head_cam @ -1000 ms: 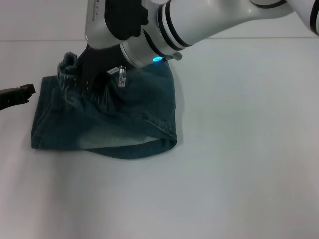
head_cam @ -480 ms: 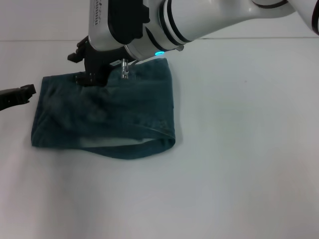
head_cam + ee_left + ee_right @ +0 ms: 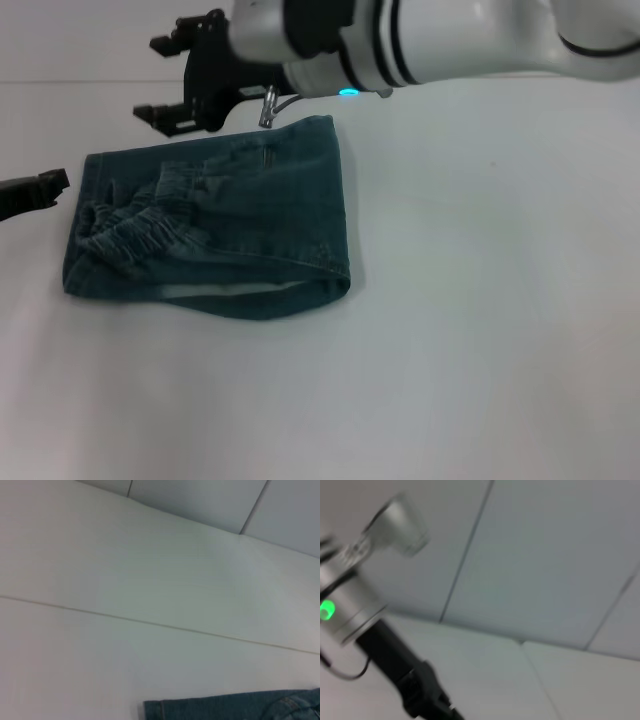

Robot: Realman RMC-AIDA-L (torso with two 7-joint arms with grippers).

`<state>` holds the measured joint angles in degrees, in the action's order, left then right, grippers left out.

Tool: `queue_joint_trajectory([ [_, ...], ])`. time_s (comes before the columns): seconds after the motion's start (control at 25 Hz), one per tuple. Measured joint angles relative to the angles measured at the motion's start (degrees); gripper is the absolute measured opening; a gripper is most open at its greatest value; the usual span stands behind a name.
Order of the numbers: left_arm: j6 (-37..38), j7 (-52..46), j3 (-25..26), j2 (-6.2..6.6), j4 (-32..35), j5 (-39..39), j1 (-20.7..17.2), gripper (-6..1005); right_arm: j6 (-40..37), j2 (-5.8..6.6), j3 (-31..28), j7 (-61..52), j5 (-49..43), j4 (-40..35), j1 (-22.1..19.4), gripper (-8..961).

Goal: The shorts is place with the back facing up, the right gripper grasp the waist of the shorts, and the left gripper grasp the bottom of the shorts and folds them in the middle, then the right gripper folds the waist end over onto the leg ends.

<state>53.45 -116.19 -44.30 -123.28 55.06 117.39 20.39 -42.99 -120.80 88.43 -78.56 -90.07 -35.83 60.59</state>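
Observation:
The blue denim shorts (image 3: 255, 205) lie folded flat on the white table, left of centre in the head view. Their puckered elastic waist (image 3: 140, 228) rests on top of the left part of the fold. My right gripper (image 3: 160, 80) hangs open just beyond the shorts' far edge, holding nothing. My left gripper (image 3: 38, 190) shows as a black tip at the left border, close to the shorts' left edge without touching them. In the right wrist view the left gripper (image 3: 422, 692) appears below its silver wrist with the green light. A denim edge (image 3: 235, 707) shows in the left wrist view.
The white table (image 3: 480, 330) stretches to the right of the shorts and in front of them. A pale wall (image 3: 200, 500) rises behind the table's far edge.
The right gripper has let go of the waist, opened, and lifted back past the shorts' far edge. The waist now lies puckered on the left part. The left gripper has not moved.

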Motion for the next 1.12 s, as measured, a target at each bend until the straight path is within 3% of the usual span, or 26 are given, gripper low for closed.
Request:
queue_joint_trajectory([
  [0.08, -0.01, 0.01, 0.14, 0.01, 0.07, -0.17, 0.05, 54, -0.26, 0.23, -0.03, 0.72, 3.99, -3.22, -4.21, 741],
  [0.44, 0.64, 0.01, 0.60, -0.07, 1.41, -2.41, 0.11, 65, -5.06, 0.66, -1.27, 2.89, 18.82, -10.92, -18.59, 814],
  [0.72, 3.61, 2.86, 0.70, -0.45, 2.33, -12.95, -2.91, 126, -11.66, 0.93, -3.08, 6.48, 30.16, -10.98, -28.10, 934],
  [0.84, 4.87, 4.72, 0.84, -0.48, 1.96, -17.17, -3.96, 276, -15.06, 0.93, -3.54, 9.91, 34.54, -10.55, -31.88, 933],
  [0.88, 7.31, 7.55, 1.73, -0.52, 0.55, -22.84, -4.91, 326, -16.18, 0.93, -3.72, 10.85, 35.79, -10.26, -32.76, 933],
  [1.12, 12.71, 10.39, 4.34, -0.46, -2.66, -26.19, -4.47, 550, -25.79, 0.93, -9.06, 15.35, 40.71, -2.91, -35.59, 932],
])
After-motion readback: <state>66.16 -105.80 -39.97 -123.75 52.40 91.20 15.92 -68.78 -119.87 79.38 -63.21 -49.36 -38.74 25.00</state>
